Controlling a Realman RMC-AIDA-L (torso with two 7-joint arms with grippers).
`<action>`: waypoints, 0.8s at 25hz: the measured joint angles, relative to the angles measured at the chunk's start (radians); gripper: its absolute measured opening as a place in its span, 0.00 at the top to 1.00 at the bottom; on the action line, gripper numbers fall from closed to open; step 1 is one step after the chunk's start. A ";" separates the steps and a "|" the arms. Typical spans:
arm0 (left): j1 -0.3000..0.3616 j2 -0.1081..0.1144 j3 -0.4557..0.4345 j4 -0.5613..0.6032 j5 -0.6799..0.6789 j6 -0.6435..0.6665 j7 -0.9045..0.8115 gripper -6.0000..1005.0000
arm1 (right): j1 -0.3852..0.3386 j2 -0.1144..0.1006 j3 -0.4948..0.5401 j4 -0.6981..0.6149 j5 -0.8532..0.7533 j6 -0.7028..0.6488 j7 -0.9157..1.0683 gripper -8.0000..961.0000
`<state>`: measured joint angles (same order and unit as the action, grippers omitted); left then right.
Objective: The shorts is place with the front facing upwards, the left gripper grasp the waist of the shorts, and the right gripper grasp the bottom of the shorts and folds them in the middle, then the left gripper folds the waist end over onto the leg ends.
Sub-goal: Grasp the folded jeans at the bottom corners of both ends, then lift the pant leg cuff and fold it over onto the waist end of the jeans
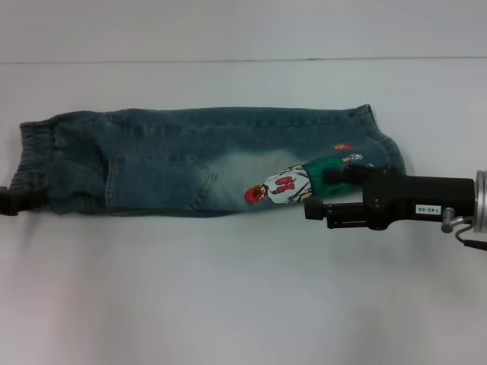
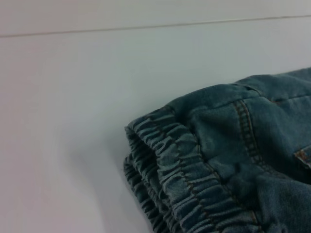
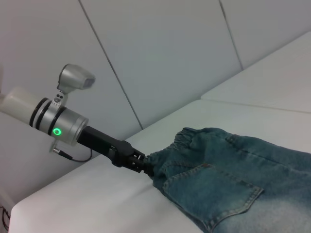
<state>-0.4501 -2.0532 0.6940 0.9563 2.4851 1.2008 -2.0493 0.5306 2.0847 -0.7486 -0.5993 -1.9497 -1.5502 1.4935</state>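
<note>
Shorts (image 1: 190, 163): faded denim cloth, matt, with visible stitching; printed figure on the cloth beside the right gripper (image 1: 319, 199). Waist (image 2: 180, 174): ruched, ribbed denim. Right gripper: matt black. Table (image 1: 228, 289) beneath the shorts: smooth, matt white.

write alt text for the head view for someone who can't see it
Faded denim shorts lie folded lengthwise on a white table, waist to the left. The right gripper sits at the leg ends by a cartoon print; the left gripper touches the waist.

White label "140-06" on the right hand (image 1: 332, 194); "04" on the shorts' (image 1: 175, 156) cartoon jersey.
</note>
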 joint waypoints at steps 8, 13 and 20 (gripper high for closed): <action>0.010 -0.016 -0.009 0.119 -0.015 0.128 0.000 0.69 | 0.003 0.000 0.001 0.016 0.006 0.029 -0.007 0.15; 0.007 -0.031 -0.010 0.193 -0.025 0.202 0.000 0.81 | 0.007 0.001 0.017 0.087 0.077 0.081 -0.076 0.16; -0.017 -0.032 -0.010 0.219 -0.063 0.257 0.000 0.94 | 0.025 0.010 0.018 0.257 0.285 0.176 -0.258 0.42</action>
<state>-0.4669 -2.0849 0.6842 1.1755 2.4220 1.4583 -2.0493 0.5559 2.0944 -0.7302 -0.3424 -1.6646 -1.3745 1.2357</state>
